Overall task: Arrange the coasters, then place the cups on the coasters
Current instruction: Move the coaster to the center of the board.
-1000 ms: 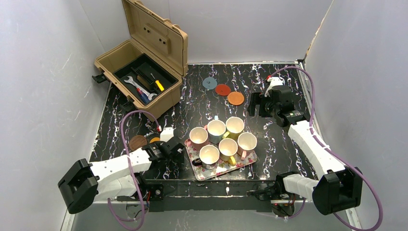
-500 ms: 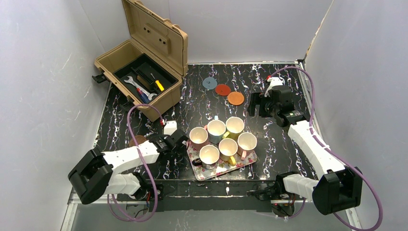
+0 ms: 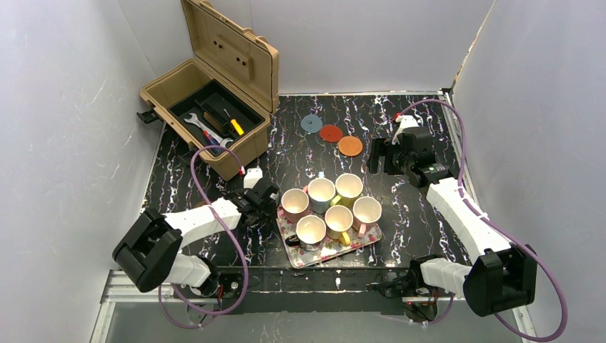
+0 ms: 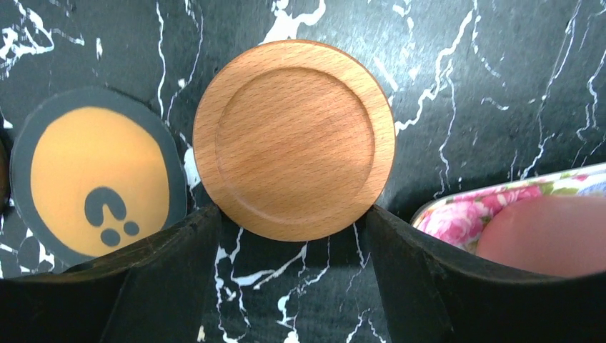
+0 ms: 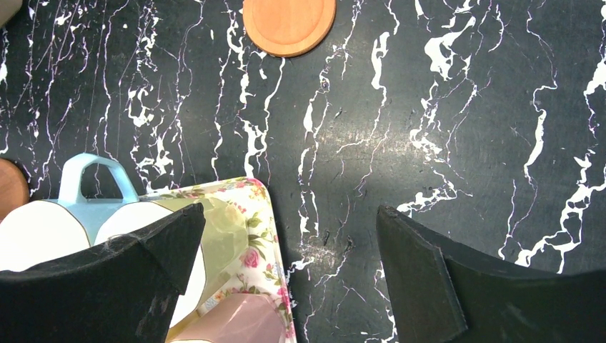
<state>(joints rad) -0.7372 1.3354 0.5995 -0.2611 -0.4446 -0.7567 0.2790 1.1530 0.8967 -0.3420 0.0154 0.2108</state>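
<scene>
Top view. Six cups (image 3: 332, 209) stand packed together on the floral tray (image 3: 323, 252). Beyond the tray's far side, well apart from it, lie the blue-grey coaster (image 3: 311, 123), red coaster (image 3: 330, 133) and orange coaster (image 3: 349, 146) in a slanting row on the worktop (image 3: 300, 164). My left claw (image 3: 261, 196) sits low, just off the tray's left edge. My right claw (image 3: 377, 156) hangs beyond the tray's far right corner.

Left wrist. Left claw (image 4: 291, 214) stands partly open. Its tips grip the near edge of a wooden coaster (image 4: 294, 139) held just left of the tray (image 4: 457, 213). A yellow-orange coaster (image 4: 98, 184) lies farther left. A pink cup (image 4: 543, 236) stands on the tray.

Right wrist. Right claw (image 5: 291, 214) is spread wide and holds nothing. The tray's corner (image 5: 250, 214) and a blue cup (image 5: 96, 179) sit at its left finger.
</scene>
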